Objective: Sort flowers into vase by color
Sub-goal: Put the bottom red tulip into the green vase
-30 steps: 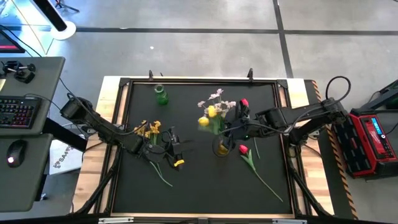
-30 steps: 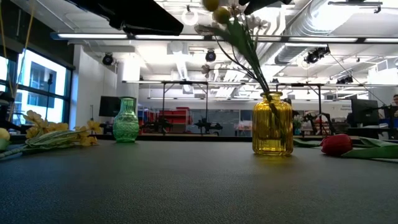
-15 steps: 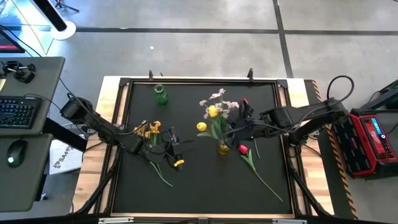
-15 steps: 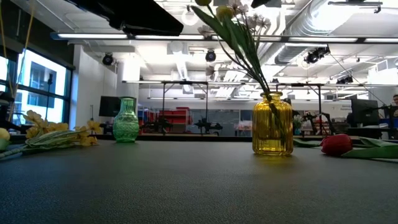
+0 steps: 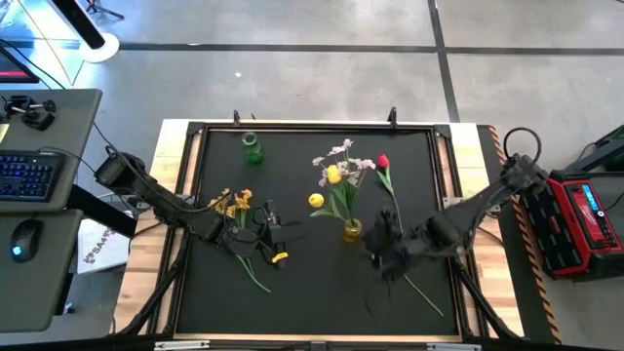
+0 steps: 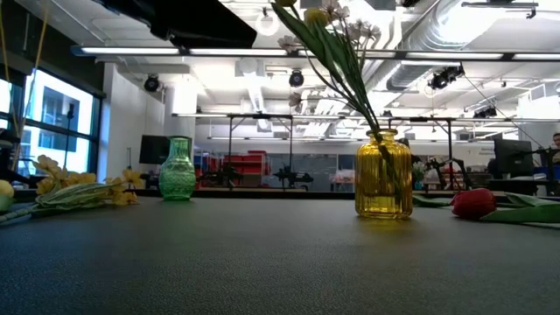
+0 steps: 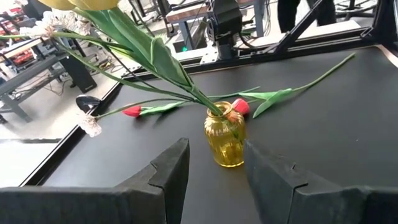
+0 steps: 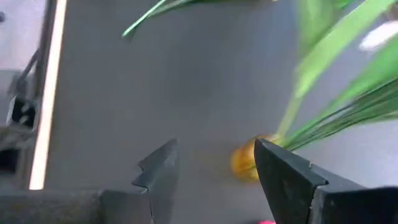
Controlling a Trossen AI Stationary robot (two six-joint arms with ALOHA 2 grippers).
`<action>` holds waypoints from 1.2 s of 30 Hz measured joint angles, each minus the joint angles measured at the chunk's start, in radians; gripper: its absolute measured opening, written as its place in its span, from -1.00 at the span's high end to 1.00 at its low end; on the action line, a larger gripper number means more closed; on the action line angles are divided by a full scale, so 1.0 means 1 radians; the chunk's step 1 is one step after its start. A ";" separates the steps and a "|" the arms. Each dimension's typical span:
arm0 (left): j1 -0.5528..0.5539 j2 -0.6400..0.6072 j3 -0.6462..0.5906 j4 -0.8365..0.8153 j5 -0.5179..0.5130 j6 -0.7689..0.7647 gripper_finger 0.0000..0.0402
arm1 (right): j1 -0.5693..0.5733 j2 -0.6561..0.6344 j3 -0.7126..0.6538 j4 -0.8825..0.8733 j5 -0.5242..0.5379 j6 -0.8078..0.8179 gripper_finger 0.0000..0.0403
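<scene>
- High view: the yellow vase (image 5: 351,231) at centre holds yellow tulips (image 5: 332,175) and a pale sprig, sorted there by colour. The right gripper (image 5: 382,246), lower right of it, is over a red flower (image 5: 382,161) stem.
- Low view: the green vase (image 6: 178,169) at mid-left stands empty.
- Left wrist view: the left gripper (image 7: 214,165), jaws parted and empty, waits facing the vase.
- Right wrist view: its jaws gape, grasping nothing.

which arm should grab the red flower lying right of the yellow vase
Right. The right gripper hovers open close to the red flower's stem. The left gripper sits left of the yellow vase, by the orange-yellow sprig.
</scene>
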 joint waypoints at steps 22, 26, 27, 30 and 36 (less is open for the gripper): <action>0.060 0.000 0.000 0.053 0.000 -0.078 0.31 | 0.320 0.009 -0.325 0.030 -0.045 0.889 0.04; 0.051 -0.003 0.000 0.031 -0.010 -0.077 0.31 | 0.311 0.042 -0.325 -0.097 -0.055 1.014 0.04; 0.045 -0.011 0.000 -0.002 -0.027 -0.084 0.31 | 0.306 0.051 -0.325 -0.106 -0.073 1.022 0.04; 0.028 -0.076 0.000 -0.145 -0.130 -0.168 0.32 | 0.291 0.074 -0.325 -0.102 -0.136 1.025 0.04; -0.002 -0.259 0.000 -0.512 -0.216 -0.390 0.35 | 0.285 0.105 -0.325 -0.065 -0.206 1.020 0.10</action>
